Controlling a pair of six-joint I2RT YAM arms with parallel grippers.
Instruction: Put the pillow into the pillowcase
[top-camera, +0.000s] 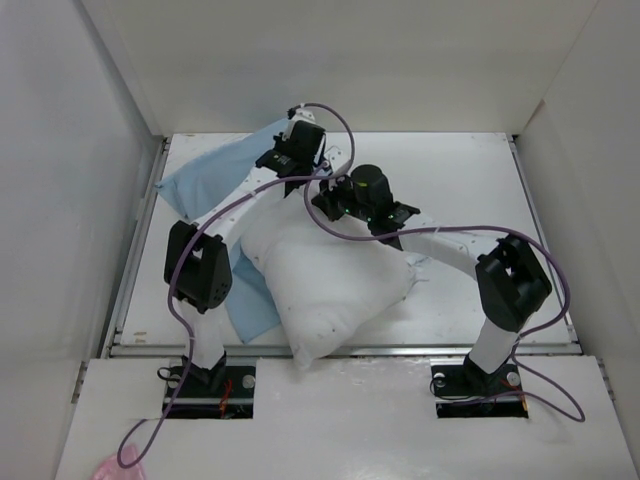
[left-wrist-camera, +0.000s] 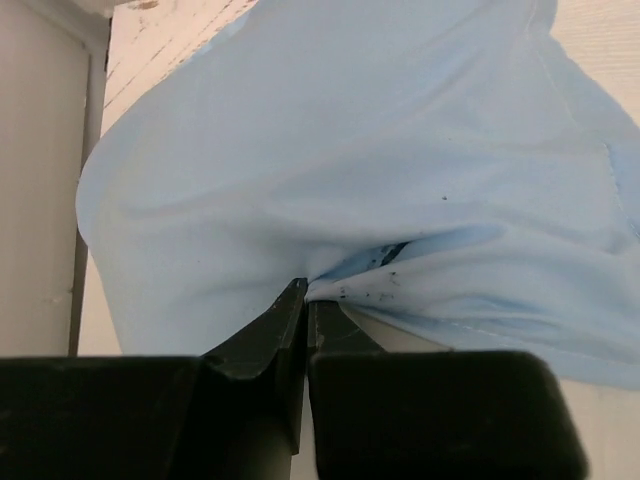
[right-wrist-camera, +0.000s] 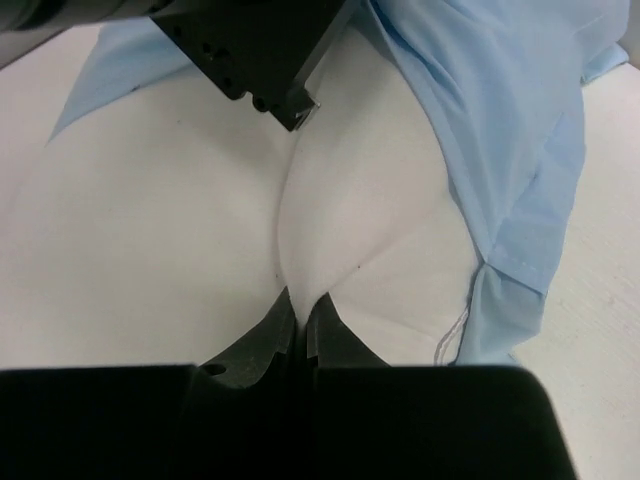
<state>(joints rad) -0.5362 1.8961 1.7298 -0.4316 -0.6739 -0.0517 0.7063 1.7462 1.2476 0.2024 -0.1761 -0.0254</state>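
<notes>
Left jaws: clenched on a pillowcase (left-wrist-camera: 350, 150) fold, cloth billowing just ahead | Right jaws: clenched on a pillow (right-wrist-camera: 150, 220) pinch, case edge to their right | Handling: both look light, limp; cloth may slip, so you should grip the hem and a pillow corner.

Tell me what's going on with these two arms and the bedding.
The job is getting the pillow into the pillowcase. The left tool is shut on a fold of the light blue case, left of centre toward the far edge of the table. The right tool pinches the white pillow near its far end. Most of the pillow lies bare, the case only around its far end and left side.
</notes>
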